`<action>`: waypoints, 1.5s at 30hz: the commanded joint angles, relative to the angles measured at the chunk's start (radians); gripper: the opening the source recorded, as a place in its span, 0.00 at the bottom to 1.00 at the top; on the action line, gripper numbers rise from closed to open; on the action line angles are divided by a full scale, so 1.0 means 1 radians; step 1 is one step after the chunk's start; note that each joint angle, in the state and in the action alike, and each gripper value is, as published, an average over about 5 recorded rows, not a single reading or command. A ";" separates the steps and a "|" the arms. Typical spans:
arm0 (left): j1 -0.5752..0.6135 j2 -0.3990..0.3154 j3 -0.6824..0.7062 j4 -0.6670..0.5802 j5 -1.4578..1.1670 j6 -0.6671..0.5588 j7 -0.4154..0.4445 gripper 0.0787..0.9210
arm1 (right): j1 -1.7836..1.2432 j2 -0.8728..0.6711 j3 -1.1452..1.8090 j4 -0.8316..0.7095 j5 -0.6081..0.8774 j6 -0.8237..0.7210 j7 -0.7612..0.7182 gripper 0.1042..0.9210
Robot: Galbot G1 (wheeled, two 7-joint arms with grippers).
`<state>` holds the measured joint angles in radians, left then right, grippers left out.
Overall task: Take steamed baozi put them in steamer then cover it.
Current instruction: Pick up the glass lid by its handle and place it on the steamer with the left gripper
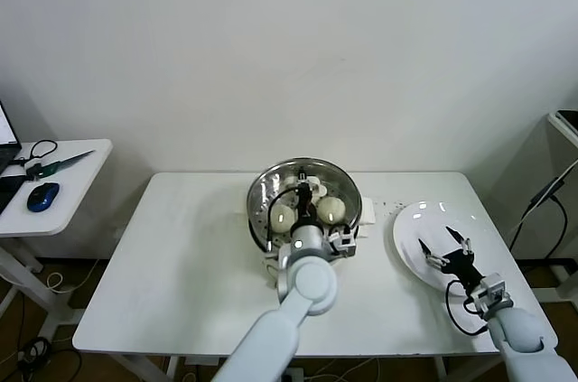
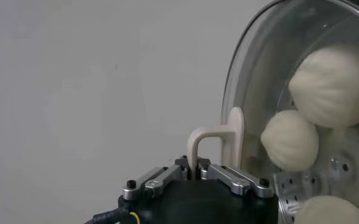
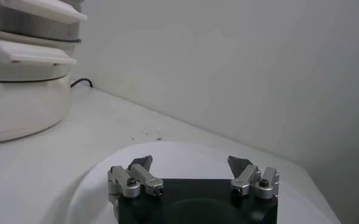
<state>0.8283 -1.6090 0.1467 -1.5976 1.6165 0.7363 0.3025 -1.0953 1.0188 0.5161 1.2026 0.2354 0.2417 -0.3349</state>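
We see the round shiny stainless-steel steamer point(image 1: 262, 197) at the middle of the white worktop point(image 1: 181, 265), with pleated cream-white steamed baozi point(image 1: 330, 209) on its perforated tray. Our left gripper point(image 2: 197, 167) is clamped on the white rectangular handle of the round clear glass cover point(image 2: 252, 73), which sits over the steamer. Our right gripper point(image 1: 448, 246) hovers with fingers apart over the flat white plate point(image 1: 411, 224), right of the steamer.

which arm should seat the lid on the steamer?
Left. The left gripper is shut on the cover's handle over the steamer; the right gripper hangs open above the plate.
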 commanded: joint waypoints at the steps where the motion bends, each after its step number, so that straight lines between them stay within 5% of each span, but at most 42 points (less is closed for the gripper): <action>1: -0.007 -0.022 0.004 0.024 -0.005 0.049 -0.006 0.09 | -0.003 0.003 0.006 0.002 -0.001 0.001 -0.002 0.88; 39: -0.014 0.005 0.015 0.038 -0.042 0.031 -0.026 0.09 | -0.005 0.026 0.025 0.002 -0.019 0.003 -0.008 0.88; 45: -0.011 0.030 0.023 -0.002 -0.043 0.027 -0.012 0.21 | -0.004 0.025 0.028 0.002 -0.020 0.002 -0.010 0.88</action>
<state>0.8147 -1.6092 0.1644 -1.5648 1.5764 0.7362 0.2772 -1.1004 1.0451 0.5429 1.2036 0.2160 0.2446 -0.3439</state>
